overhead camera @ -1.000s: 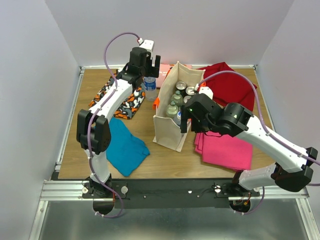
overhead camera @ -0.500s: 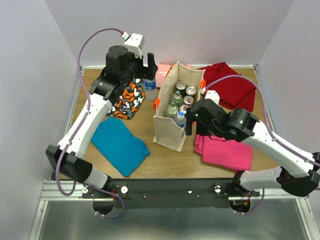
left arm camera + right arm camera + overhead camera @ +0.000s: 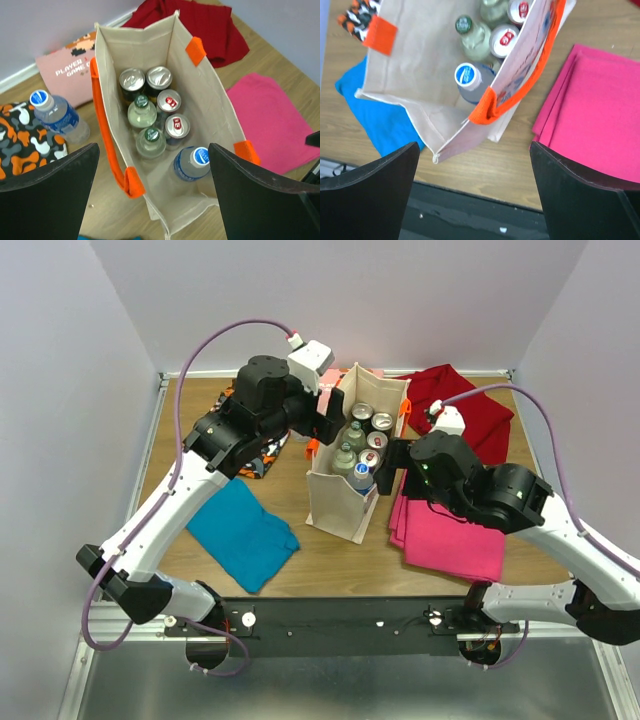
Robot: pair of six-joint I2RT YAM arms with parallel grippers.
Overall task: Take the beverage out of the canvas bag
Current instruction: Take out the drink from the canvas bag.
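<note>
Wood table (image 3: 330,562), beige canvas bag (image 3: 336,508), orange handles (image 3: 106,132)

A folded teal cloth (image 3: 240,530) lies at the near left of the wooden surface (image 3: 330,560), and a folded pink cloth (image 3: 450,535) lies at the near right. Farther back on the right is a dark red cloth (image 3: 470,410). At the far left sits a cloth patterned in orange, black and white (image 3: 20,135), with a flat pink item printed "PLAYER 1 GAME" (image 3: 70,75) just beside it, near the far wall.
</note>
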